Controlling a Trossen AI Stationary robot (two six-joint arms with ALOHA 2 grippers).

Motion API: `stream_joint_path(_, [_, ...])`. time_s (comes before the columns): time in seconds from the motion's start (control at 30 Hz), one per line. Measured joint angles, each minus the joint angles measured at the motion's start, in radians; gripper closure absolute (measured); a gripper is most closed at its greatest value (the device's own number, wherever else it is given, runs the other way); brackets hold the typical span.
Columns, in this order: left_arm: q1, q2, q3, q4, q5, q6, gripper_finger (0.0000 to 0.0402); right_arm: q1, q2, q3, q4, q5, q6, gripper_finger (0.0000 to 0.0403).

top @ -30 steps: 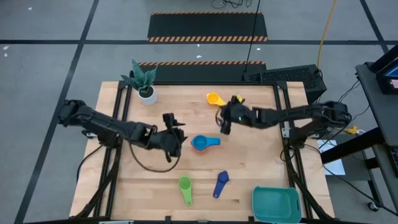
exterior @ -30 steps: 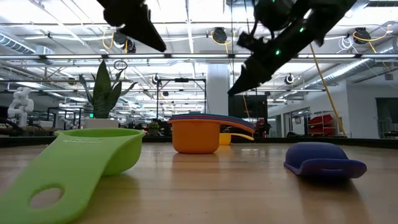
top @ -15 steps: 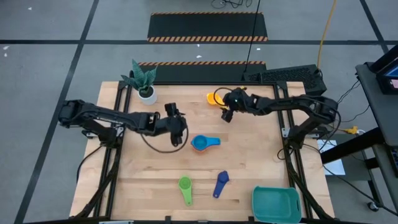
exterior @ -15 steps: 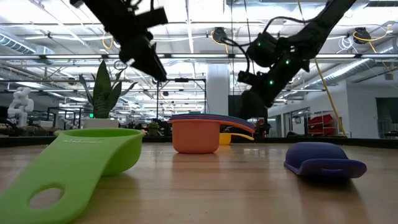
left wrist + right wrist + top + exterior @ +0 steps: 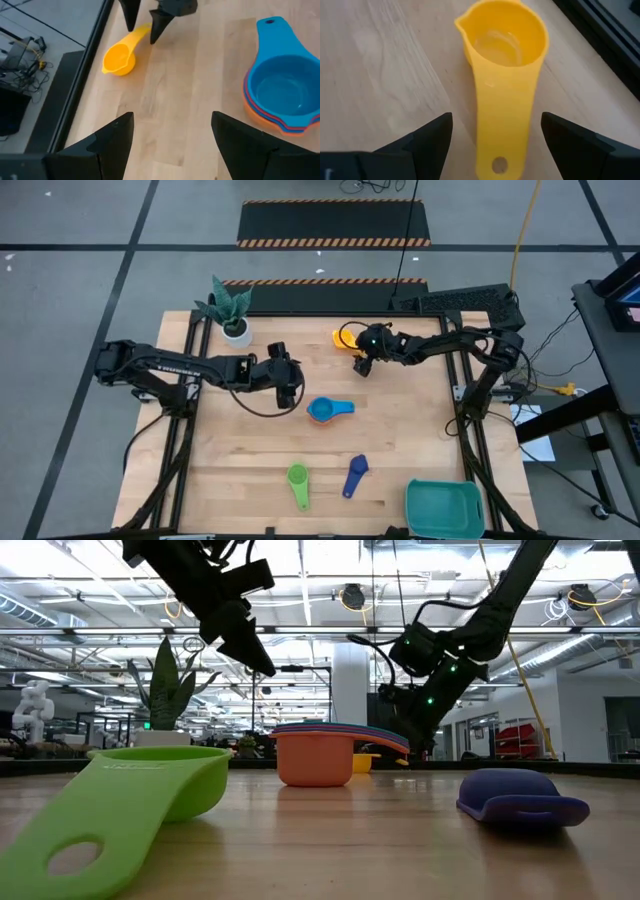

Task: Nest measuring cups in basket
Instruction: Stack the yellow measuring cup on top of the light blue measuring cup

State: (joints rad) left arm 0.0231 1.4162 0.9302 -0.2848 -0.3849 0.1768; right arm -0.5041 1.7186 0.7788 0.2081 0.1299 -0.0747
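1. Yellow cup (image 5: 345, 338) upright near far edge.
2. Nested stack (image 5: 322, 411), light blue on top, mid-table.
3. Green cup (image 5: 298, 479), dark blue cup (image 5: 354, 474) near front.
4. Teal basket (image 5: 444, 507) at front right corner.

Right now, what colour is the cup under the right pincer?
Yellow measuring cup; clearest in the right wrist view.

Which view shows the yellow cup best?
The right wrist view: the yellow cup fills it, between the right end effector's open fingers. The left wrist and high views show it small; in the low view the stacked cups mostly hide it.
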Motion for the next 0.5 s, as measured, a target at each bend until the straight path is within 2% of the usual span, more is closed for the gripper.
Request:
stream_joint_path(0.23, [-0.002, 0.000, 0.000, -0.001, 0.000, 0.006, 0.0131, -0.007, 0.051, 0.000, 0.036, -0.005, -0.021, 0.0116])
stream_joint_path(0.5, [-0.013, 0.000, 0.000, -0.002, -0.001, 0.006, 0.0131, -0.011, 0.055, 0.001, 0.044, -0.023, -0.016, 0.0189])
